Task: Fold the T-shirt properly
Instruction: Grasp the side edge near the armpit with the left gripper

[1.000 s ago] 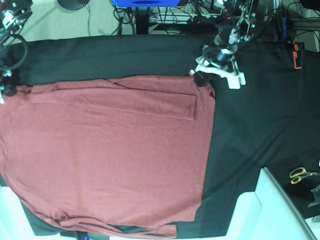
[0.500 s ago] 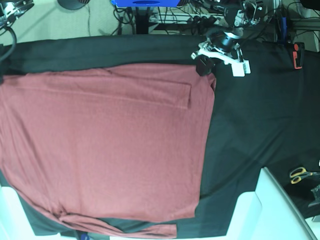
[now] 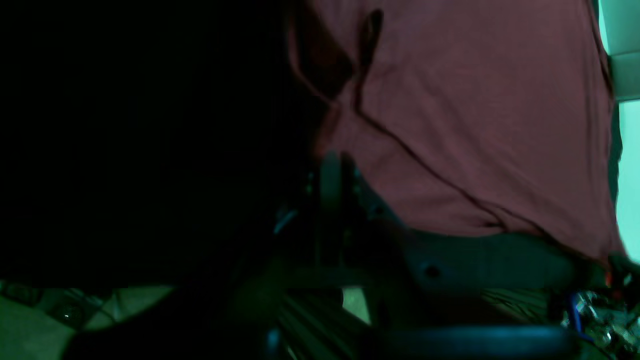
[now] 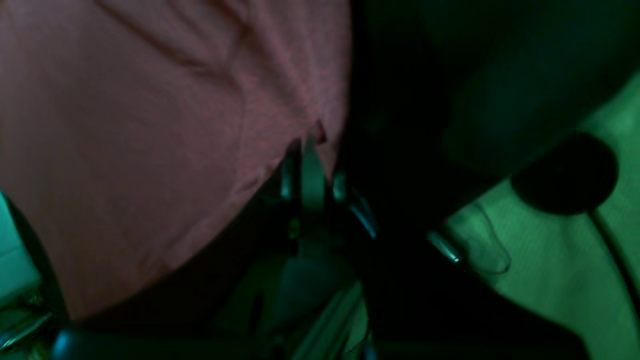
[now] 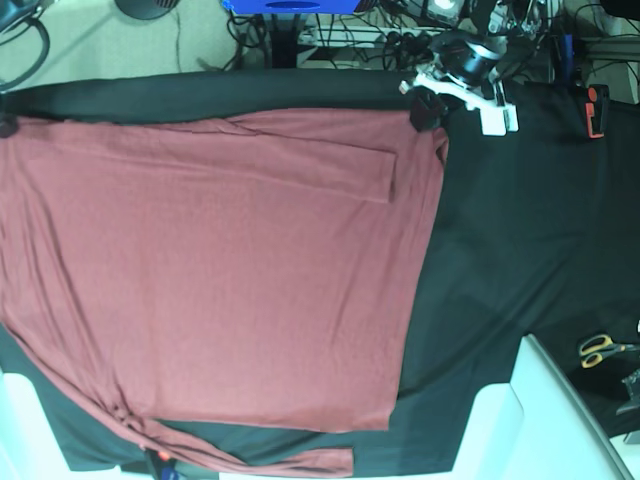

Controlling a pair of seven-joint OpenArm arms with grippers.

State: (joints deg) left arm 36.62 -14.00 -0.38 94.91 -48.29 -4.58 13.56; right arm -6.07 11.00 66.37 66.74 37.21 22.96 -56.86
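The brick-red T-shirt (image 5: pixel 220 280) lies spread flat on the black cloth sheet (image 5: pixel 500 230), with one long sleeve (image 5: pixel 300 165) folded across its top and the other bunched along the bottom edge (image 5: pixel 270 462). My left gripper (image 5: pixel 430 112) is shut on the shirt's far right corner; in the left wrist view its fingers (image 3: pixel 330 172) pinch the fabric edge (image 3: pixel 450 125). My right gripper (image 5: pixel 6 124) holds the far left corner at the frame's edge. In the right wrist view the right gripper (image 4: pixel 310 150) is shut on the red cloth (image 4: pixel 150 125).
Yellow-handled scissors (image 5: pixel 603 348) lie on the black sheet at the right. A red and black tool (image 5: pixel 596 110) sits at the far right. A white table corner (image 5: pixel 520 420) shows at the bottom right. Cables and a blue frame (image 5: pixel 290 5) crowd the far side.
Both grippers have pulled the shirt's top edge toward the far side of the table. Most of the shirt slid that way and lies flatter and more stretched.
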